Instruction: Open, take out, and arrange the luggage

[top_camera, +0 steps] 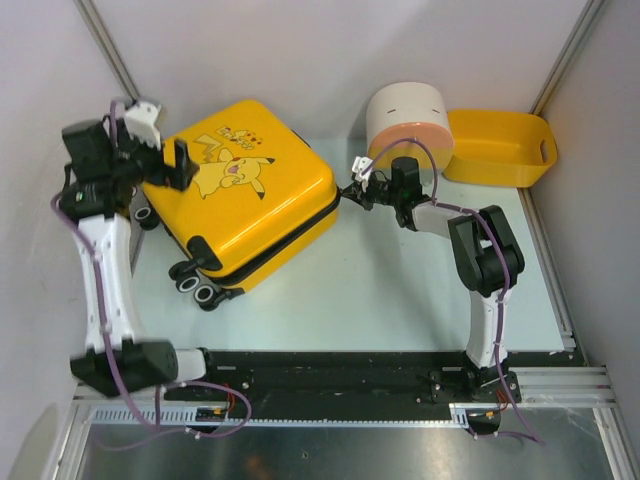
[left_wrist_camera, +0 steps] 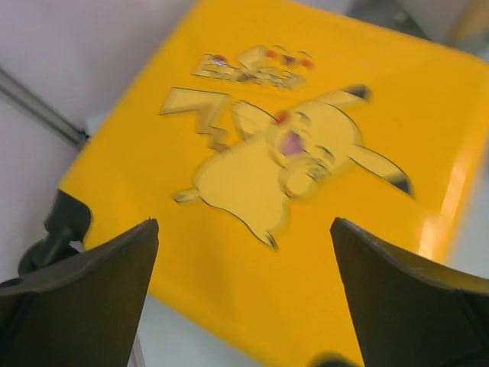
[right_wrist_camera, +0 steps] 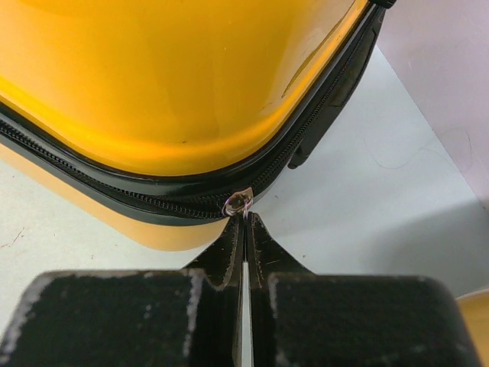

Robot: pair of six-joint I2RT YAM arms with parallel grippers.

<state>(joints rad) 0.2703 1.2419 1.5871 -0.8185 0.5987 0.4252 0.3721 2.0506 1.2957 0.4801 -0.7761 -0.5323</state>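
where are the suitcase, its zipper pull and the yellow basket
suitcase (top_camera: 240, 178), top external view, on the printed top shell
zipper pull (right_wrist_camera: 238, 203), right wrist view, on its metal ring at the zip
yellow basket (top_camera: 495, 168), top external view, on its near outer wall

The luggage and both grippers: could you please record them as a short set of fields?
luggage: yellow suitcase lying flat, printed shell up, lid down
left gripper: open, over the printed shell, holding nothing
right gripper: shut on the zipper pull at the suitcase's corner
far right: round cream-and-pink box, yellow basket beside it
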